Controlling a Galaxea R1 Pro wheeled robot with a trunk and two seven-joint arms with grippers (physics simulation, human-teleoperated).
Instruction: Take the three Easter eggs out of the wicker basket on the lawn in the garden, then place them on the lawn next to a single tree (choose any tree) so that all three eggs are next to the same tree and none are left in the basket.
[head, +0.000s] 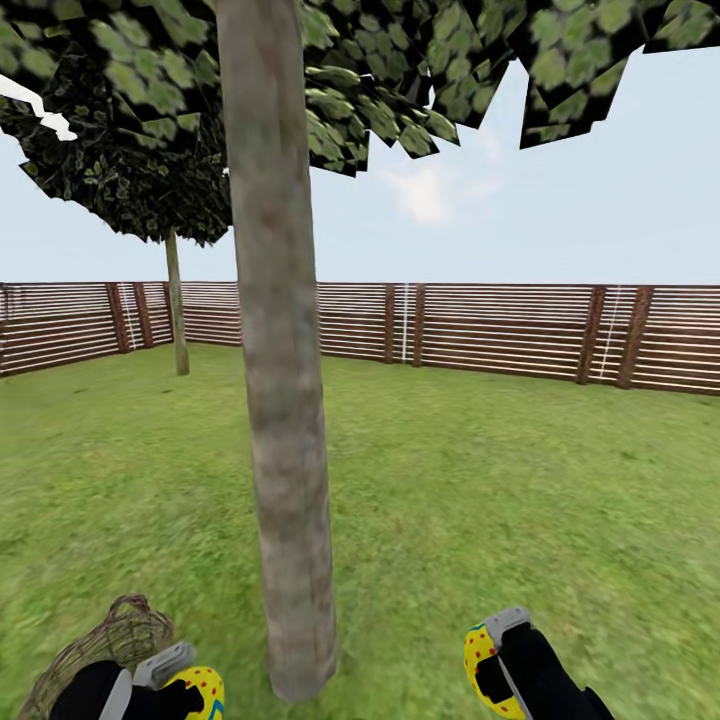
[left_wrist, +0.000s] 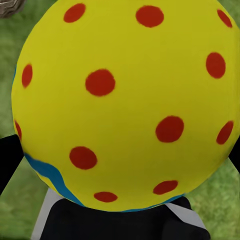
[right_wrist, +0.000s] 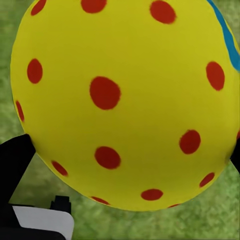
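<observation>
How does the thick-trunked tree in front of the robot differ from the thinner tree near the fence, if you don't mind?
The thick tree stands close, just ahead between the two grippers; the thin tree stands far back by the fence. The thick tree's trunk is broad and pale grey-brown; the thin tree's is slender. The thick tree's leaves look lighter green, the thin tree's darker. Both rise upright from the lawn.

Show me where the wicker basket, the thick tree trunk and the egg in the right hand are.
wicker basket (head: 105, 645): head view, on its woven rim.
tree trunk (head: 285, 400): head view, mid-height on the bark.
egg in the right hand (right_wrist: 125, 100): right wrist view, middle of its yellow shell.
</observation>
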